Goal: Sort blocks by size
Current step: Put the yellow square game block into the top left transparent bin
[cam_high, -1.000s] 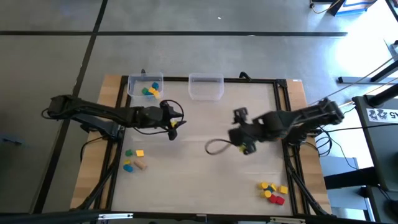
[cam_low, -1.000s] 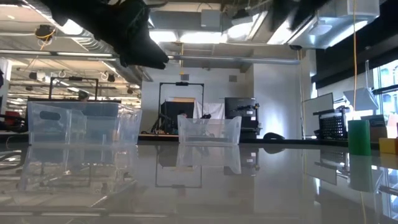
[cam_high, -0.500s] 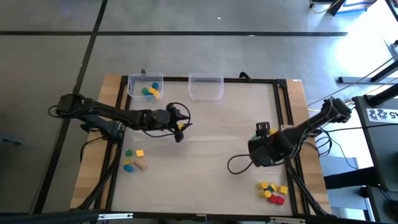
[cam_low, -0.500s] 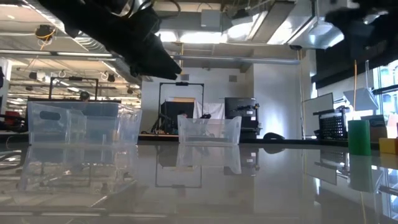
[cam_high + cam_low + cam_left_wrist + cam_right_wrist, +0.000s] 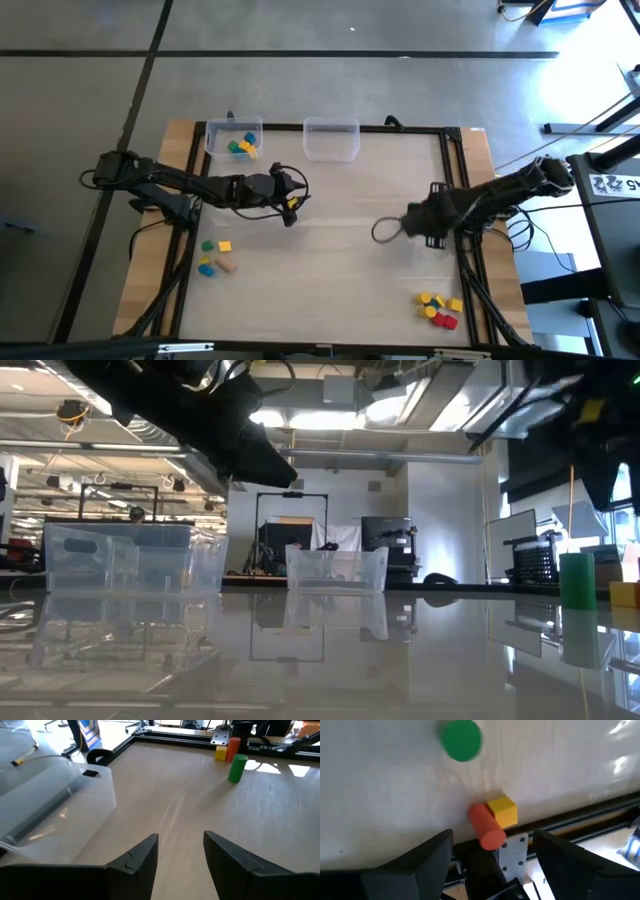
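Beyond the right gripper [image 5: 492,870] fingers (spread, empty), blocks [image 5: 492,822] on the table.

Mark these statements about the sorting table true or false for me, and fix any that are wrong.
1. The clear bin on the left already holds blocks. True.
2. The middle bin is full of blocks. False: it looks empty.
3. The right gripper is clamped on the red cylinder. False: its fingers are spread with nothing between them, and the cylinder stands on the table against a yellow cube.
4. A green cylinder stands upright on the table. True.
5. The left gripper carries a blue block. False: its fingers are apart, with only bare table showing between them.
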Robot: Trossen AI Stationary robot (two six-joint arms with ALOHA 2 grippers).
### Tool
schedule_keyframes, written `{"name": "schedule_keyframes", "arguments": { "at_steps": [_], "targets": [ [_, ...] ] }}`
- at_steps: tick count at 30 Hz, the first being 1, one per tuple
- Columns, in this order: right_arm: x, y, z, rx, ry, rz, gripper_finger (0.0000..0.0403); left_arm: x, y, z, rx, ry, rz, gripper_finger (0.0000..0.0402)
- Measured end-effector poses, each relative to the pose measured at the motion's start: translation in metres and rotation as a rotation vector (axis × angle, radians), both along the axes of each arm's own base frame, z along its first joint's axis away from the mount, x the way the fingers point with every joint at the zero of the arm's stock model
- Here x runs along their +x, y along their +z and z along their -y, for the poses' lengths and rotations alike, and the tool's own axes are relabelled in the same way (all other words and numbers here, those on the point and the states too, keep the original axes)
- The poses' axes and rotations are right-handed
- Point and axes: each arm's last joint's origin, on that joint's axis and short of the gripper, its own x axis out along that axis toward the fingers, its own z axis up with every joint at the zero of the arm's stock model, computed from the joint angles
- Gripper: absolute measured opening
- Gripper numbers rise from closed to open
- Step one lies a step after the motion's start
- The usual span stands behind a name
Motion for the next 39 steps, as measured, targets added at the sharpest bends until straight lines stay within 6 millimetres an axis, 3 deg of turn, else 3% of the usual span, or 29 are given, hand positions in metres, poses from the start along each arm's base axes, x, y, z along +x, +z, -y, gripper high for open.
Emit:
{"name": "schedule_keyframes", "arguments": {
  "at_steps": [9, 16, 19, 23, 31, 39],
  "targets": [
    [0.000, -0.019, 0.044, 0.026, -0.100, -0.089, 0.0280, 0.000, -0.001, -0.001, 0.005, 0.000, -0.011, 0.0155],
    [-0.014, -0.039, 0.072, 0.049, -0.257, -0.156, 0.0280, -0.001, -0.001, 0.000, 0.006, -0.002, -0.019, 0.0155],
    [-0.011, -0.039, 0.082, 0.055, -0.297, -0.122, 0.0269, -0.001, -0.001, 0.000, 0.015, -0.006, -0.021, 0.0155],
    [-0.013, -0.039, 0.092, 0.056, -0.309, -0.119, 0.0229, -0.001, -0.001, 0.000, 0.024, -0.010, -0.025, 0.0155],
    [-0.015, -0.058, 0.104, 0.165, -0.308, -0.037, 0.0104, -0.001, -0.001, 0.000, 0.023, -0.010, -0.025, 0.0155],
    [-0.018, -0.073, 0.104, 0.221, -0.332, -0.128, 0.0020, -0.001, -0.004, 0.000, 0.027, -0.012, -0.054, 0.0155]
  ]
}}
